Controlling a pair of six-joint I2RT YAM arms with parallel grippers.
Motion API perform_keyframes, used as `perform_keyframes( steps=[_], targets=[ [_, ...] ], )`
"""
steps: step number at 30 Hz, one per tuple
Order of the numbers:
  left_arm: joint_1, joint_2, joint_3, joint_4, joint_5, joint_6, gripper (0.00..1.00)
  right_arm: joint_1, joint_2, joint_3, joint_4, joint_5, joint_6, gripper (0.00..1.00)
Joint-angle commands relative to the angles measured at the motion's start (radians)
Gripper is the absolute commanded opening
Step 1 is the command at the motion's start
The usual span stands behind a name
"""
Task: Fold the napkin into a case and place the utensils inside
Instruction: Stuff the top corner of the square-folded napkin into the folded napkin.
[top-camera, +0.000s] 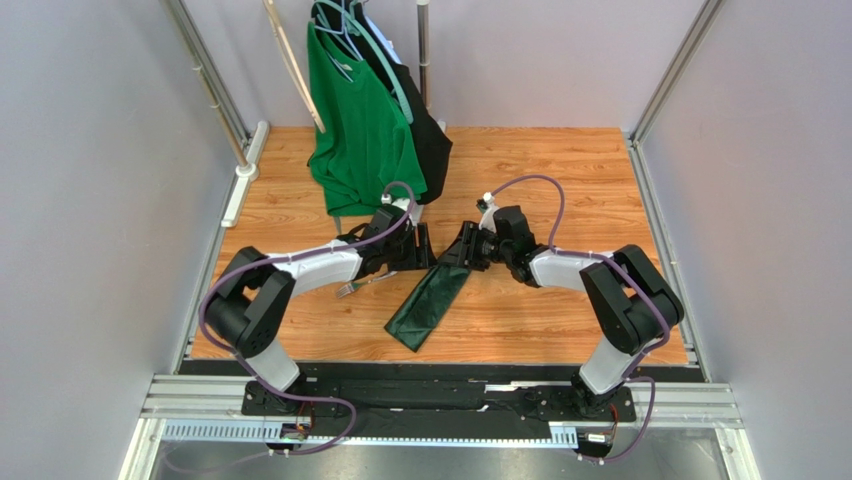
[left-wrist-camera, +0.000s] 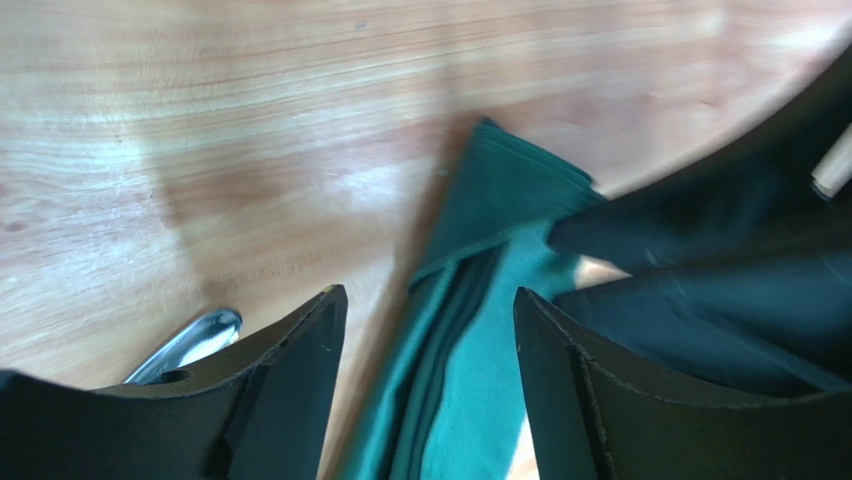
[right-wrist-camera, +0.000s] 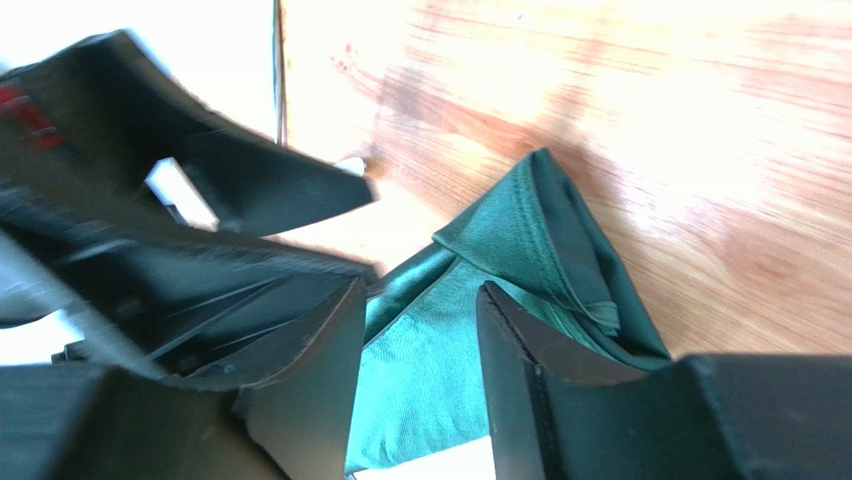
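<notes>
The dark green napkin (top-camera: 428, 303) lies as a long, narrow folded case, running diagonally across the wooden table. Both grippers meet at its far, upper end. My left gripper (top-camera: 418, 250) is open above that end, and the cloth (left-wrist-camera: 480, 330) shows between its spread fingers (left-wrist-camera: 300, 360). My right gripper (top-camera: 466, 250) faces it, also open, with layered cloth (right-wrist-camera: 440, 350) in its gap and a folded flap (right-wrist-camera: 530, 225) just beyond. Shiny silver utensils (top-camera: 352, 288) lie on the wood beside the left arm, and one rounded metal end (left-wrist-camera: 195, 338) shows left of the left fingers.
A brighter green T-shirt (top-camera: 360, 130) and a black garment (top-camera: 432, 145) hang on a rack (top-camera: 423, 50) at the back of the table, just behind the left gripper. Metal rails (top-camera: 240, 170) line the table's sides. The right gripper's black fingers (left-wrist-camera: 700, 250) crowd the left wrist view.
</notes>
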Motion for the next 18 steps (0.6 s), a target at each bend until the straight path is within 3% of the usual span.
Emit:
perform_keyframes(
  steps=[1, 3, 7, 11, 18],
  targets=[
    [-0.003, -0.118, -0.036, -0.018, 0.039, 0.094, 0.72, -0.026, -0.056, -0.009, -0.048, 0.025, 0.008, 0.44],
    [-0.003, -0.132, -0.039, -0.047, 0.049, 0.128, 0.72, -0.032, -0.071, -0.021, -0.056, 0.029, 0.015, 0.43],
    [-0.005, -0.114, -0.061, -0.004, 0.179, 0.178, 0.74, -0.032, -0.084, -0.021, -0.094, 0.031, 0.008, 0.19],
    [-0.014, -0.014, -0.041, -0.022, 0.197, 0.198, 0.79, -0.029, -0.068, -0.033, -0.079, 0.034, 0.028, 0.0],
    [-0.043, 0.054, -0.007, -0.065, 0.116, 0.235, 0.77, -0.002, -0.002, -0.033, -0.044, 0.062, 0.054, 0.0]
  ],
)
